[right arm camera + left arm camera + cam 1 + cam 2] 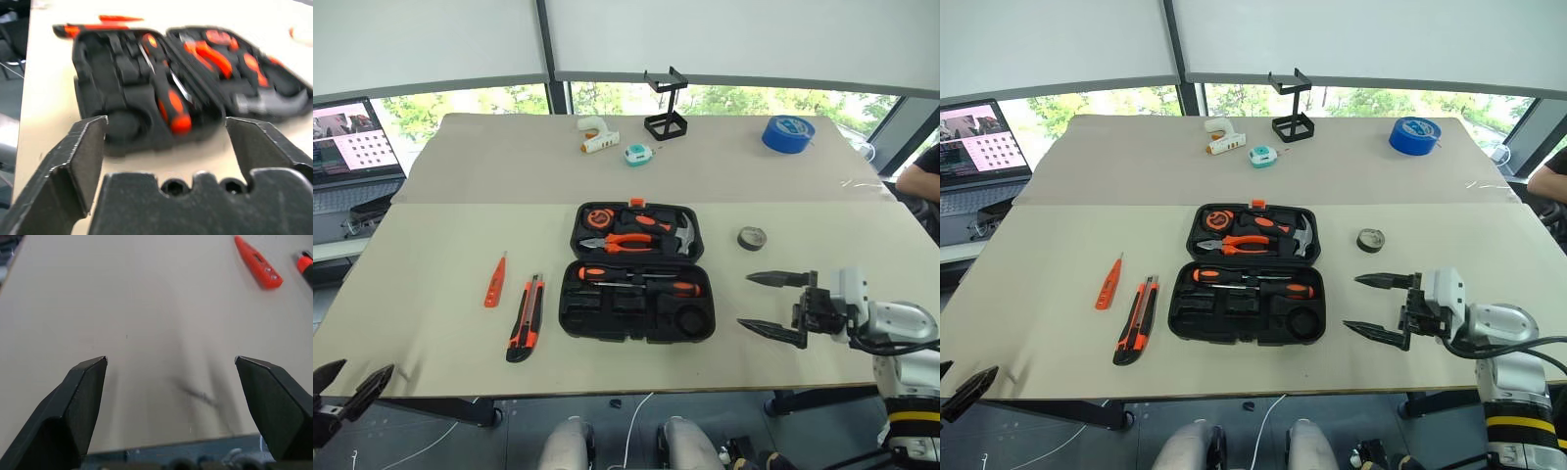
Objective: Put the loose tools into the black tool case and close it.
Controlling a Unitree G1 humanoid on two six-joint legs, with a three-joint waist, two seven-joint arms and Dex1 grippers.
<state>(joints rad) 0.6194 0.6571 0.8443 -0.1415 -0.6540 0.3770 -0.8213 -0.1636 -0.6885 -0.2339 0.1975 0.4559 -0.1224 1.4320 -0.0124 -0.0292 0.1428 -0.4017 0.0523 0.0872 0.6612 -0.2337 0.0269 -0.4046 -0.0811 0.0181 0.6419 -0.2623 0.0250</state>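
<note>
Table (450, 245): a wide beige top that carries everything below.
Tool case (636, 318): black, lying open in the middle of the table, lid half farther from the robot, base half nearer. The lid holds orange-handled pliers, a hammer and a round tape measure in their recesses.
Screwdrivers (641, 281): two black-and-orange ones lie lengthwise in the far row of the base half, side by side; the nearer recesses of that half look dark.
Right gripper (778, 304): hangs just right of the case above the table, fingers spread wide, nothing between them, pointing toward the case.
Left gripper (352, 384): at the near left edge of the table, fingers wide apart, holding nothing; bare tabletop lies between its fingers in the left wrist view.
Utility knife (526, 318): orange and black, flat on the table just left of the case.
Tester screwdriver (495, 280): slim, orange, left of the knife, apart from it.
Grey tape roll (752, 238): small, flat on the table to the right of the case's lid half, outside it.
Far edge: blue tape roll (788, 133), black wire stand (666, 108), white glue gun (593, 135), teal tape measure (637, 154).
</note>
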